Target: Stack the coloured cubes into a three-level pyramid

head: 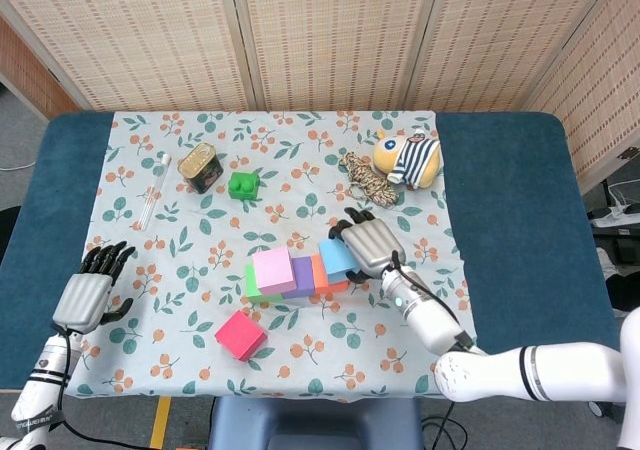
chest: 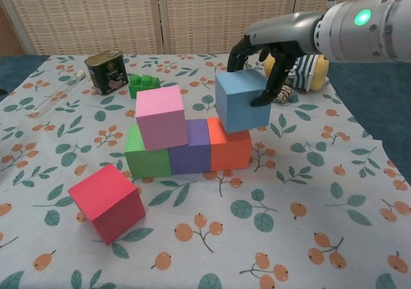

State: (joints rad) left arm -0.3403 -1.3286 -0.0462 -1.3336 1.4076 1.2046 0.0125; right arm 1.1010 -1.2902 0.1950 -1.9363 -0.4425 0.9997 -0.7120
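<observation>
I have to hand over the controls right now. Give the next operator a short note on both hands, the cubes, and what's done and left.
Right robot hand holds the blue cube tilted over the orange cube.
Left robot hand is open, low at the table's near left edge.
Done: base row of green cube, purple cube and orange; pink cube on the second level.
Left: seat blue beside pink, then top with the red cube lying in front.

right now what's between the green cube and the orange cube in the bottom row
The purple cube sits between the green cube and the orange cube, touching both. The chest view shows it best, with the pink cube resting over the green and purple ones.
</observation>
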